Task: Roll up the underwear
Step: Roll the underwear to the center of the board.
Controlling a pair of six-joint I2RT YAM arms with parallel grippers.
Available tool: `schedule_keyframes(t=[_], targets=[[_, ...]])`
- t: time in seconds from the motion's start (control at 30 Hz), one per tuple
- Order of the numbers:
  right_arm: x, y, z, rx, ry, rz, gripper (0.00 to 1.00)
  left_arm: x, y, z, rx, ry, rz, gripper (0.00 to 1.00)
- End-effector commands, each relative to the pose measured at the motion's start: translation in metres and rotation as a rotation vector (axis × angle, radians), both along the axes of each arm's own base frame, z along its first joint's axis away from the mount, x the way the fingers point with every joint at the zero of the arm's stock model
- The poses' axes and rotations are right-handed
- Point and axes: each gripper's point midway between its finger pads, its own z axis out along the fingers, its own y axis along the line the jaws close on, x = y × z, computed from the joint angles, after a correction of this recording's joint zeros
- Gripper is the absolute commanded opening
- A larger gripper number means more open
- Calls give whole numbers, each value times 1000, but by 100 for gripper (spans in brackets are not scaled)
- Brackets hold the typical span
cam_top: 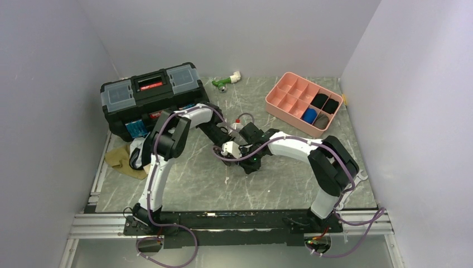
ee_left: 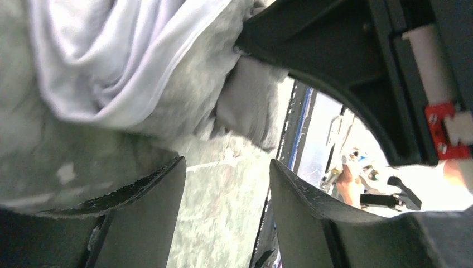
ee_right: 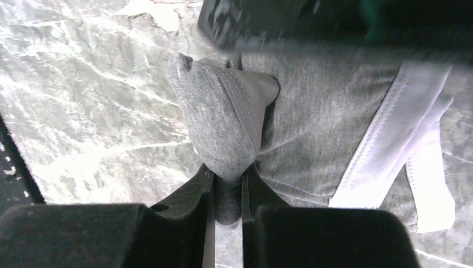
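**Right fingers clamp the grey underwear at mid-table**

Both arms are bunched together in the middle of the top view, and the grey underwear (ee_right: 318, 123) is where it's all happening. It lies on the marbled table (cam_top: 189, 184) right at the centre, mostly hidden from above by the 2 wrists.

On the right wrist view, the right fingers (ee_right: 227, 174) are squeezed tight on a bunched fold of the grey cloth. The fold bulges out past the tips toward 12 o'clock. The white waistband runs down the garment over at 3 o'clock.

Over to the left wrist view: the left fingers (ee_left: 227, 167) stand spread apart, with bare table showing in the gap. The cloth sits just beyond their tips, up at 11 o'clock. Whether they touch it, I cannot tell.

Around the table from above, there's a pink tray (cam_top: 289, 89) at 2 o'clock with 4 rolled bundles (cam_top: 319, 101) in its right-hand compartments. A black toolbox (cam_top: 150, 92) sits at 10 o'clock. An olive-tan cloth (cam_top: 118, 159) lies at 9 o'clock on the table's left edge, just beside the left arm.
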Motion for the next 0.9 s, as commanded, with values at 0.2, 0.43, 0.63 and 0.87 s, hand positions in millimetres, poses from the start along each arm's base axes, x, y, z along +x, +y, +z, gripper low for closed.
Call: schedule_keyframes(t=[0.2,0.43,0.63,0.87], targets=[[-21,-7,8,32,248,0,0,43,44,24,-11,-303,119,65],[-2,-5,8,77,402,-28,0,50,81,49,-35,-418,294,65],[13,0,5,111,505,-36,0,53,100,63,-20,-605,366,65],[17,3,-5,112,663,-43,3,45,95,77,-33,-920,275,67]])
